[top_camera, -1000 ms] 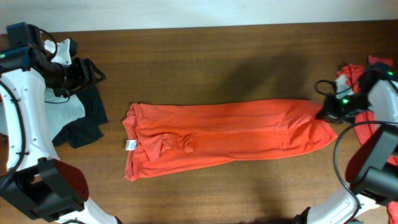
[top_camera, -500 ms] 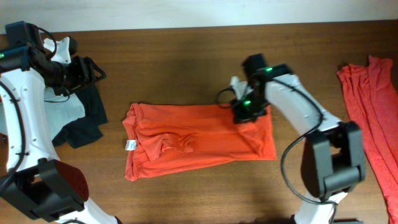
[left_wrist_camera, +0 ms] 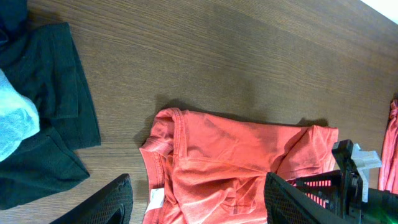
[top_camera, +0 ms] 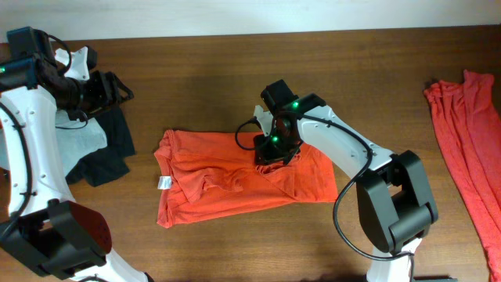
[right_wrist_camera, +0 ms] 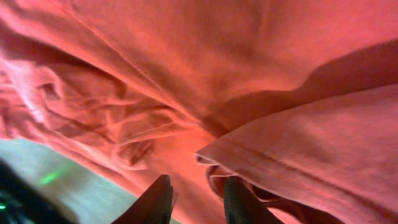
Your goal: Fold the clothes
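Observation:
The orange-red T-shirt [top_camera: 211, 176] lies across the middle of the table, its right part doubled back over itself. Its small white tag [top_camera: 164, 183] shows at the left end. My right gripper [top_camera: 270, 149] is over the shirt's middle, opening to release the shirt's hem. In the right wrist view the fingers [right_wrist_camera: 196, 199] sit a little apart with the hem at them and the shirt [right_wrist_camera: 186, 62] filling the view. My left gripper [top_camera: 117, 90] is open and empty at the far left. In its wrist view [left_wrist_camera: 196, 205] it looks down on the shirt [left_wrist_camera: 236, 162] and tag [left_wrist_camera: 155, 197].
Dark navy garments [top_camera: 113, 153] and a pale grey-blue tee [top_camera: 82, 145] lie at the left edge, below the left gripper; both also show in the left wrist view, the navy [left_wrist_camera: 50, 93] and the tee [left_wrist_camera: 12, 121]. Another red garment [top_camera: 466, 133] lies at the far right.
My right gripper has carried the shirt's right end leftward, from the far right to over the shirt's middle, folding it onto itself. The left arm has not moved.

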